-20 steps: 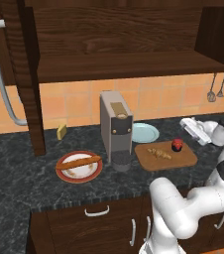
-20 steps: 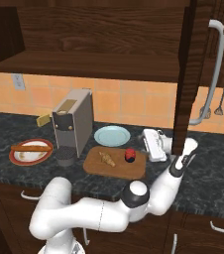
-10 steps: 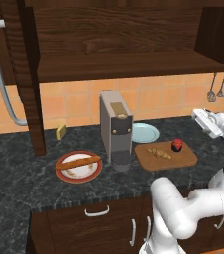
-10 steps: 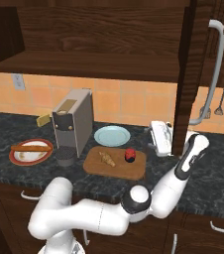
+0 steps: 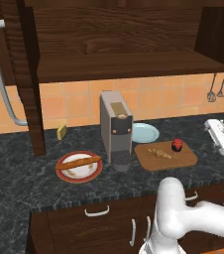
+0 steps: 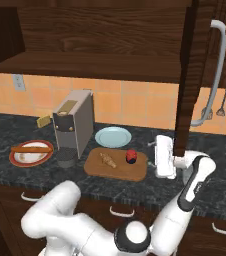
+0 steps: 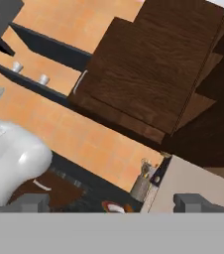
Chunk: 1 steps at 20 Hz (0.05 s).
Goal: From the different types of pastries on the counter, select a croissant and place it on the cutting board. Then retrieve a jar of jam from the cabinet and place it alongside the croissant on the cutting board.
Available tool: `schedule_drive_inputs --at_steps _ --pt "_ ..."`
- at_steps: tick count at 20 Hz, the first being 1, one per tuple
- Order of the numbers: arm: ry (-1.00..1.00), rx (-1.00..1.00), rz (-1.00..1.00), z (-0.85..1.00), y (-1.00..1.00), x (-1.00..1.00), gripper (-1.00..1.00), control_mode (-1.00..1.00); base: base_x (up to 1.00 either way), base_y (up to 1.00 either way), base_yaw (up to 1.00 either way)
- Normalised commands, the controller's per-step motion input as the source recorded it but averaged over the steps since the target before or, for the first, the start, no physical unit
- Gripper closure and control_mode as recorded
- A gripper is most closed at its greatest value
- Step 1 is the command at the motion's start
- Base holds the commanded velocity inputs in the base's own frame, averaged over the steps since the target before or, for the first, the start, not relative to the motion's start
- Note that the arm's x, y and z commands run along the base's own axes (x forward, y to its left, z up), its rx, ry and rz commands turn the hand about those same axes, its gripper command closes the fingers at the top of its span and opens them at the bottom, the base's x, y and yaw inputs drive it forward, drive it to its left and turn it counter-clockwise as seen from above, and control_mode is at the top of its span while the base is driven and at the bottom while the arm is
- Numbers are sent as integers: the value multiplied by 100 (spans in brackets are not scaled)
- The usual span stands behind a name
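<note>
Lying on the brown cutting board (image 6: pixel 135 170), the small golden croissant (image 6: pixel 106 159) sits near the red and dark jam jar (image 6: pixel 131 156). To the right, above the counter (image 6: pixel 220 195), the claw (image 6: pixel 163 157) is raised, holding nothing; its fingers look spread.

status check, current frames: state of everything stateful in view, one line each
croissant: lying on the cutting board
jar of jam: upright on the board, right of the croissant, apart from it
cabinet: doors swung open, shelf bare where visible
baguette: lying across the red-rimmed plate
blue plate: nothing on it
coffee machine: upright
tool: open, holding nothing
</note>
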Motion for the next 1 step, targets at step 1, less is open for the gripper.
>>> schedule_drive_inputs --at_steps 1 --pt "0 16 -29 0 0 -100 -100 -100 0 0 0"
